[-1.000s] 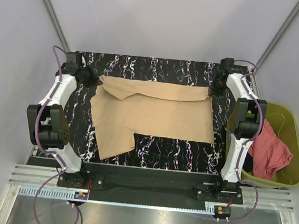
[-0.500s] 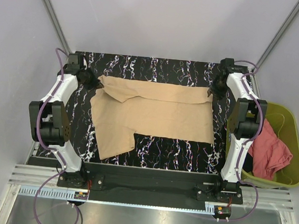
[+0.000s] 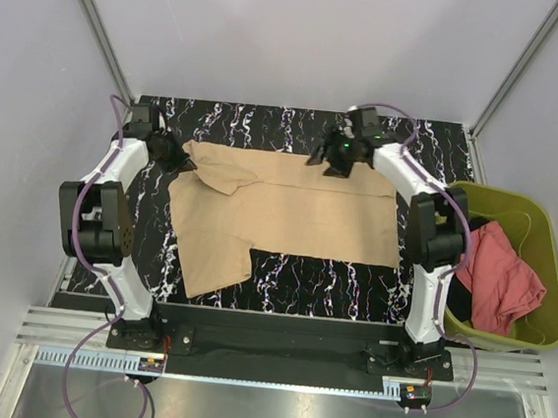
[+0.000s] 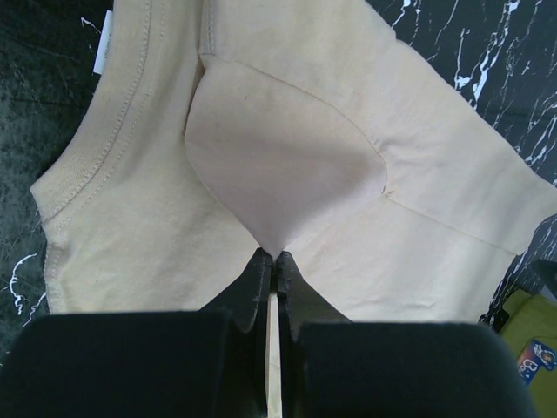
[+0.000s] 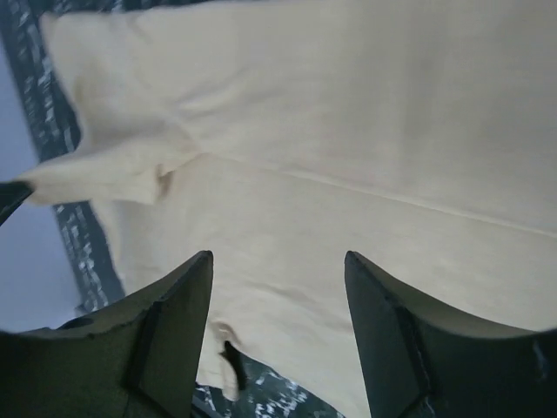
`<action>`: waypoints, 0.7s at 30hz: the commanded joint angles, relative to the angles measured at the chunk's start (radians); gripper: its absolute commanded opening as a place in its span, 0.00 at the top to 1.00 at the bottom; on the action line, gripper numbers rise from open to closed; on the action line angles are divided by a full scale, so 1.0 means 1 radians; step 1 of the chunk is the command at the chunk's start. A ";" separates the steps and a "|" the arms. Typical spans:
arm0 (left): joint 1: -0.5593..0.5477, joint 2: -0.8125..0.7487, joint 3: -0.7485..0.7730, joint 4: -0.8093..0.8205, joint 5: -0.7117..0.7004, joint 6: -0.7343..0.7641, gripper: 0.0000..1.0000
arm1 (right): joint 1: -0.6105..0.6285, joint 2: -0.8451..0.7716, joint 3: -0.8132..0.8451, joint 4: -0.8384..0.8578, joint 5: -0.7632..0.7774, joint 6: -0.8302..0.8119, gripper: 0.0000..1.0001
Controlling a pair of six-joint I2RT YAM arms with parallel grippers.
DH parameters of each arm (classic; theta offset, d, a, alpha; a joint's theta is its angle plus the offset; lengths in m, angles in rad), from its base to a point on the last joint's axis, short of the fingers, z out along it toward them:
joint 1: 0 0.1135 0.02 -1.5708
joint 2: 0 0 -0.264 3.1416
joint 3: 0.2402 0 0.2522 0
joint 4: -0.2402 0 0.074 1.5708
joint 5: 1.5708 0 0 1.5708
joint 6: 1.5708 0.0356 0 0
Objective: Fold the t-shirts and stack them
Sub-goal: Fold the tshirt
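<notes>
A tan-beige t-shirt (image 3: 289, 205) lies spread across the black marbled table (image 3: 303, 271), folded over along its far edge. My left gripper (image 3: 183, 158) is at the shirt's far-left corner, shut on a pinch of the cloth (image 4: 277, 248) beside the collar (image 4: 96, 165). My right gripper (image 3: 325, 160) hovers open above the shirt's far edge near the middle, its fingers (image 5: 187, 287) wide apart over bare beige cloth (image 5: 348, 148), holding nothing. A salmon-red t-shirt (image 3: 500, 280) lies crumpled in the bin at the right.
An olive-green plastic bin (image 3: 544, 230) stands off the table's right edge, beside the right arm's base. Grey walls close the cell at the back and sides. A metal rail (image 3: 275, 352) runs along the near edge.
My right gripper has let go of the shirt's far-right corner, opened, and swung left along the far edge to about the middle. The left gripper keeps its pinch and has barely moved.
</notes>
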 commanded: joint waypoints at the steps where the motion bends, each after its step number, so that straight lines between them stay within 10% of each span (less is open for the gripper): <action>1: 0.006 0.026 0.064 0.024 0.015 0.020 1.00 | 0.111 0.085 0.055 0.201 -0.228 0.109 0.31; 21: 0.008 0.127 0.192 0.063 0.014 -0.002 1.00 | 0.343 0.384 0.141 0.649 -0.185 0.630 0.49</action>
